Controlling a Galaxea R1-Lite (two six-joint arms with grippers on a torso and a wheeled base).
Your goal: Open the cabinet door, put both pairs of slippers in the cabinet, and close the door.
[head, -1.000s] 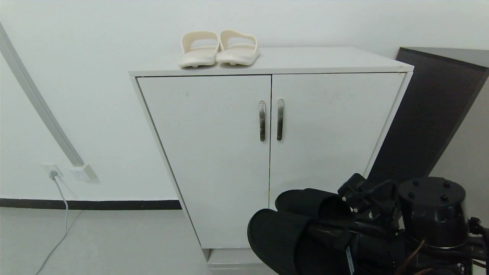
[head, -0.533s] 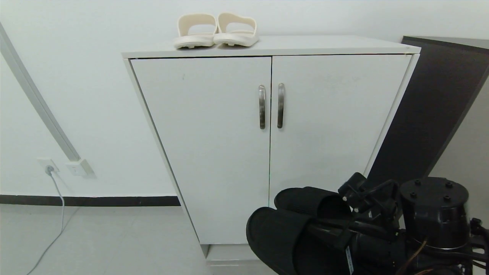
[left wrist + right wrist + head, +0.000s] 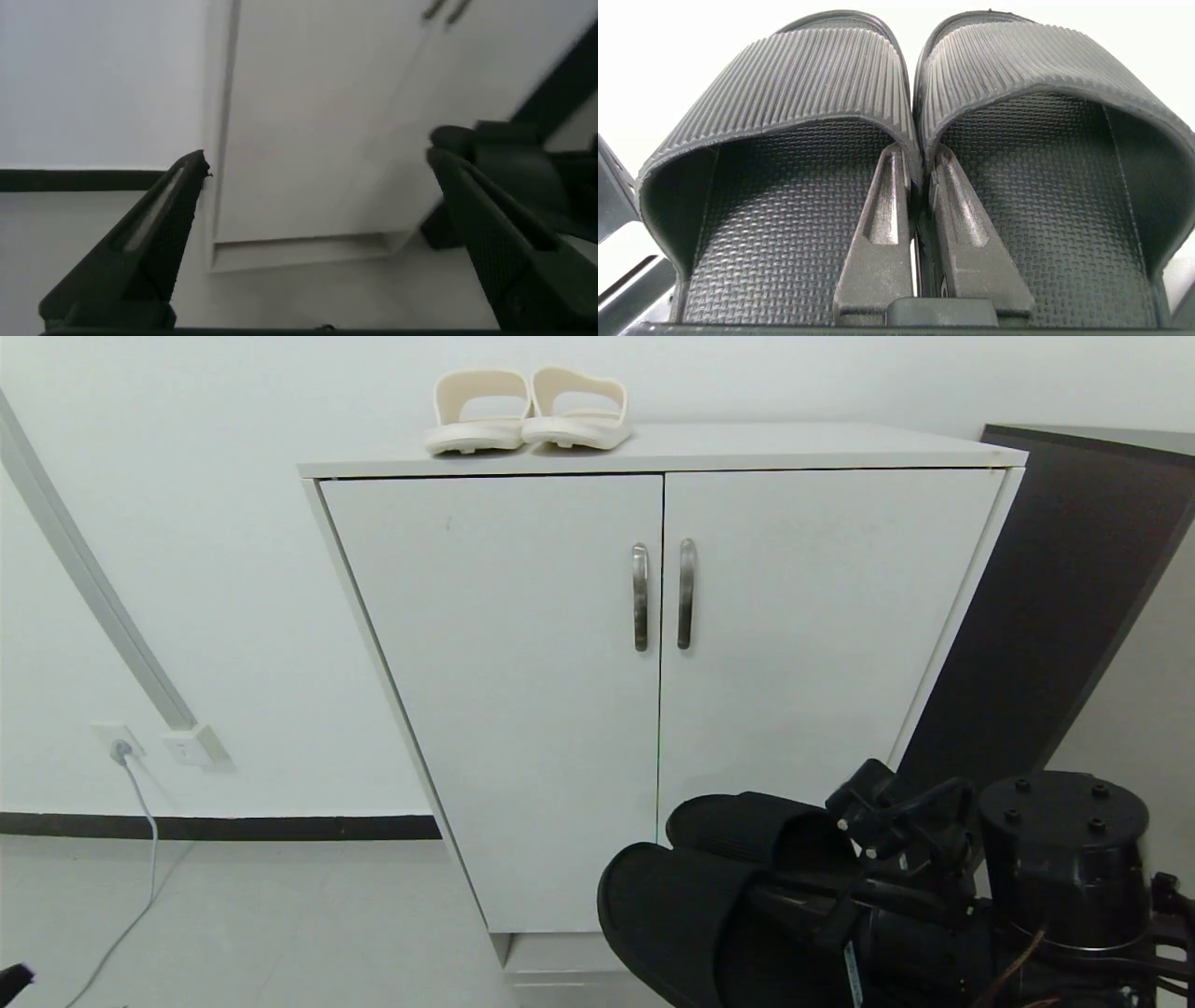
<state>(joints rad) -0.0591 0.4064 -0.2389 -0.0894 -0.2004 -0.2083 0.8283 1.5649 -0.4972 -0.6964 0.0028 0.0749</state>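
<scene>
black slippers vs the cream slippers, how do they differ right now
Colour: the black slippers are dark and ribbed; the cream slippers pale and smooth. Place: the cream slippers rest on the cabinet top; the black slippers hang low before its closed doors. Hold: the right gripper pinches the black slippers' inner edges; nothing touches the cream slippers. Each pair is side by side, neither stowed yet.

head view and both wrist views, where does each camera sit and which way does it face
Head view: on the head, facing forward and down at the shut cabinet, cream slippers on top; right arm low right.
Left wrist view: on the left wrist, facing the cabinet's base between the fingers of the open left gripper.
Right wrist view: on the right wrist, facing along the right gripper, shut on the black slippers.
Shared: cabinet, in head and left wrist views.
</scene>
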